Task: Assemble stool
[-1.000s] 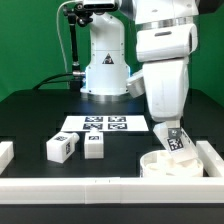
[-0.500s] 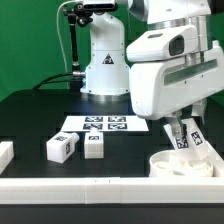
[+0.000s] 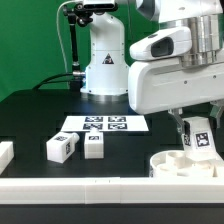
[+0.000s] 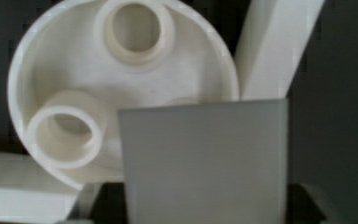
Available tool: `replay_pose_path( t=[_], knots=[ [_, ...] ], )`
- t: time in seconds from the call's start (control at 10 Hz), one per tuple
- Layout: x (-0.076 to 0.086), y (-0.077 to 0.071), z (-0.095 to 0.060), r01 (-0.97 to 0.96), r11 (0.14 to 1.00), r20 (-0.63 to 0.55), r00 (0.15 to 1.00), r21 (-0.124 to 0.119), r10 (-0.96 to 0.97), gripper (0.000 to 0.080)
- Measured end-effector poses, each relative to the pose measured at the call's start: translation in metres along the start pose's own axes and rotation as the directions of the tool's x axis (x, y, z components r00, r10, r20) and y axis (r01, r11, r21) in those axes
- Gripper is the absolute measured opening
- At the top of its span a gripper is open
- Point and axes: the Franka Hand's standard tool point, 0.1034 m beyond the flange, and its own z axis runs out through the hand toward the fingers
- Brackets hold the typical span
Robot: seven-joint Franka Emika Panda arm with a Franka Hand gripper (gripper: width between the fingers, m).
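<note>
Grips one stool leg (image 3: 199, 140) tight in the claw (image 3: 192, 124), long axis near upright, tag facing out. Hangs it just above the seat (image 3: 172, 166), flat on the table (image 3: 30, 115) at the exterior view's near right, hard by the border rail (image 3: 100, 186). Shows, in the wrist view, the leg's end over a socket (image 4: 69, 130), mostly hiding it.

Arm (image 3: 172, 80) bent low, hand (image 3: 197, 138) clamped on the stool leg
</note>
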Motion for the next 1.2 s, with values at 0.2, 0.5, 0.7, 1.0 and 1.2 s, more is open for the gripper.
replay_pose_path(
  t=[0.2, 0.5, 0.7, 1.0, 1.2],
  knots=[
    [-0.0002, -0.0011, 0.0009, -0.181, 0.983, -0.006, 0.983, 0.005, 0.181, 0.0340],
    [-0.0006, -0.0032, 0.0010, -0.379, 0.926, -0.025, 0.925, 0.011, 0.379, 0.0340],
    [-0.0005, -0.0039, 0.0010, -0.508, 0.861, -0.017, 0.861, 0.027, 0.509, 0.0340],
    [-0.0006, -0.0045, 0.0013, -0.664, 0.746, 0.002, 0.747, 0.048, 0.665, 0.0340],
    [-0.0012, -0.0082, 0.0020, -0.855, 0.515, 0.045, 0.518, 0.066, 0.854, 0.0340]
  ],
)
